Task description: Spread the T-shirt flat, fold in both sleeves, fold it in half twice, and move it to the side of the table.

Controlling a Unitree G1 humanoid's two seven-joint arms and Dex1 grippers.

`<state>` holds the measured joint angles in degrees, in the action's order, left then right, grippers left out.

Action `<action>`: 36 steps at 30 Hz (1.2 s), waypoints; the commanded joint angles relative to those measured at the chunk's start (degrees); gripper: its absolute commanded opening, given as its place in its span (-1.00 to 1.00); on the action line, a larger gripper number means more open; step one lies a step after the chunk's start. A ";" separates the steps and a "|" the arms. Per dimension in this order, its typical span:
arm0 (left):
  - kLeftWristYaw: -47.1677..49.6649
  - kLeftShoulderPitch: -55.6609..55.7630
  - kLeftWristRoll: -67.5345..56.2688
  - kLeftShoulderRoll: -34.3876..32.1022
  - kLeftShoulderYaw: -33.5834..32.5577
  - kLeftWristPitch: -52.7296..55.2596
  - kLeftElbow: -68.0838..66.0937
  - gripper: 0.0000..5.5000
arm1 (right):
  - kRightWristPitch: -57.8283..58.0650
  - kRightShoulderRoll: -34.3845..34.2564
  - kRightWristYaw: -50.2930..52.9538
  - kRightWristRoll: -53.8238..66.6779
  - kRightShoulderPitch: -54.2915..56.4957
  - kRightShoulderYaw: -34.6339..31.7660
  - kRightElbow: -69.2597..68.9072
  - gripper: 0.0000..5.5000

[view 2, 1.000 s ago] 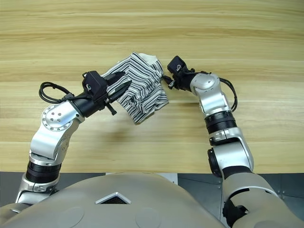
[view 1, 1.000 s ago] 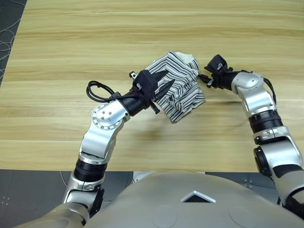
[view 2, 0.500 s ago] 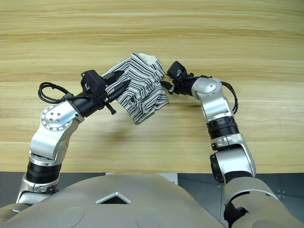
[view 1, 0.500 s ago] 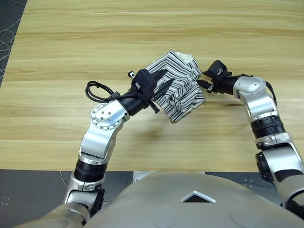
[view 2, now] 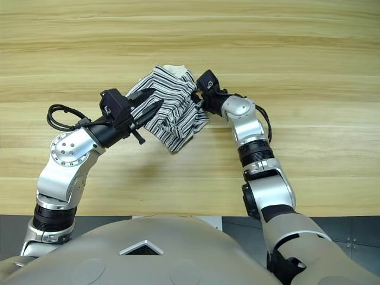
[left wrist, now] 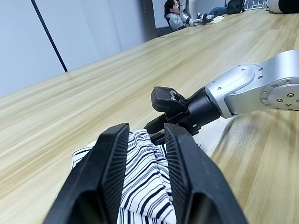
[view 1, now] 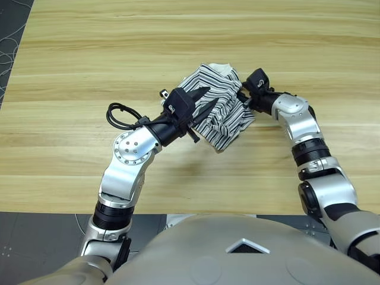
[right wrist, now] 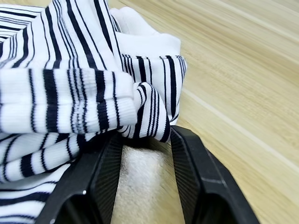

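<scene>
— At the middle of the wooden table [view 1: 89, 59], what is the condition of the striped T-shirt [view 1: 222, 116]?
— Bunched into a crumpled wad, not spread flat. No sleeve can be made out among the folds.
— State of the left gripper [left wrist: 148, 133]?
— It sits at the wad's left edge. Its two fingers stand a narrow gap apart, with striped cloth packed between them, so it is pinching the T-shirt.
— State of the right gripper [right wrist: 145, 142]?
— It sits at the wad's right edge, opposite the left gripper. Its fingers are spread. A rolled fold of the T-shirt lies at the fingertips [right wrist: 180, 137] and touches them, but the gap behind the fold holds no cloth.
— Arm positions?
— Both forearms angle inward, and the T-shirt lies between the two grippers.
</scene>
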<state>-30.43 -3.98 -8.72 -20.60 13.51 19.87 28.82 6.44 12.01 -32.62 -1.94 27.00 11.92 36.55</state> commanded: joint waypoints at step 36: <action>0.53 3.09 0.96 3.17 1.48 -3.36 -5.03 -0.49 | -6.47 -8.82 0.74 -4.69 3.06 6.42 -0.12 -0.35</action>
<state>-30.34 -1.52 -8.13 -17.43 15.01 17.11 24.38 -0.92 4.17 -32.99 -5.62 28.14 18.29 35.29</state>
